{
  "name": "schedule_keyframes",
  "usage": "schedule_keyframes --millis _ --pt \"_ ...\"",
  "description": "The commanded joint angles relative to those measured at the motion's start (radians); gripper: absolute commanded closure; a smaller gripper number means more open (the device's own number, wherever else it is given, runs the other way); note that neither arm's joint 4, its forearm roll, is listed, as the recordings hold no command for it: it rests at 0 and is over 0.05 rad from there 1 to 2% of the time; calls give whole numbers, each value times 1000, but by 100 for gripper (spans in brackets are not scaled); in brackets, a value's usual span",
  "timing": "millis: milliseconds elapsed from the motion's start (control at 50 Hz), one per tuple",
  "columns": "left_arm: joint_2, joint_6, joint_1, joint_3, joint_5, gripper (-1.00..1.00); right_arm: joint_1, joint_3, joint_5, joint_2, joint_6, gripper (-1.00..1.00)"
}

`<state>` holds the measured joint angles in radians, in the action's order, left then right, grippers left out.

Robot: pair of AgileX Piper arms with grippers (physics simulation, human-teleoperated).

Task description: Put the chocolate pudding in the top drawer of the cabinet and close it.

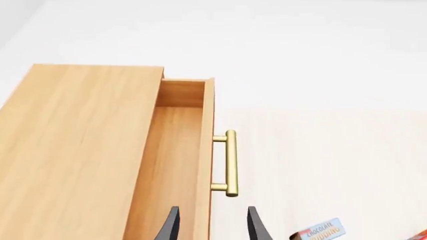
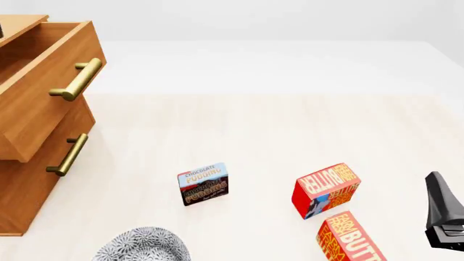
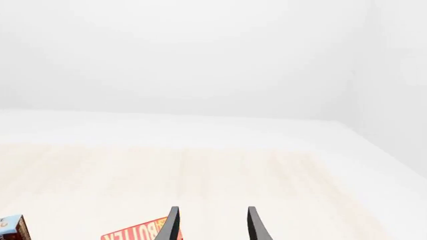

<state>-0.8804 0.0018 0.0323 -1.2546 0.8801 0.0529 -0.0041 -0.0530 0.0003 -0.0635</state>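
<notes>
Honey-brown top drawer (image 1: 175, 165) gapes just ahead of the left gripper (image 1: 213, 225), jaws apart; chocolate pudding (image 2: 203, 184) stands on the counter, well apart from the right gripper (image 2: 444, 215), also empty. Reaching past risks toppling a BUTTER box (image 2: 326, 190).

Each wrist view shows its own gripper as two slim, matte black fingers that curve and taper to pointed tips: the left gripper (image 1: 213, 225) and the right gripper (image 3: 213, 225). In the front view, the right gripper (image 2: 444, 217) appears as a dark grey-black tapered wedge above a blocky, ridged base, with no visible cables, screws or markings.
</notes>
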Motion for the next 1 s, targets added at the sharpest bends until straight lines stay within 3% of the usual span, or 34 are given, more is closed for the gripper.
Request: schedule_keyframes --millis 20,1000 --pt "-35 -10 0 56 -66 -100 -9 1 10 0 13 -100" --pt "-105 -26 -11 301 -245 -100 -9 1 10 0 13 -100"
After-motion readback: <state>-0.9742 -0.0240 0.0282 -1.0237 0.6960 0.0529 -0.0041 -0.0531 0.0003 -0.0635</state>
